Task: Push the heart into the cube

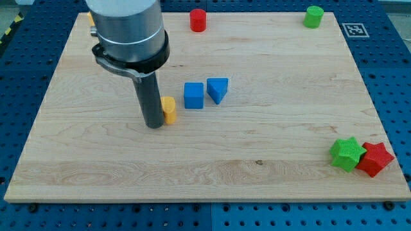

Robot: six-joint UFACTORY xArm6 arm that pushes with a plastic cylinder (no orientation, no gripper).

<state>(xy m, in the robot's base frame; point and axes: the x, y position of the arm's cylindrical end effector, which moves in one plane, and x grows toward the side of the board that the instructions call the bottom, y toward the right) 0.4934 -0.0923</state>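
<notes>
A small yellow-orange heart lies on the wooden board, a short gap to the left of a blue cube. My tip rests on the board just left of the heart, touching or nearly touching its left side. The dark rod hides the heart's left edge. A blue triangular block sits right next to the cube on its right.
A red cylinder stands at the top middle and a green cylinder at the top right. A green star and a red star touch at the bottom right. A yellow block peeks out behind the arm at the top left.
</notes>
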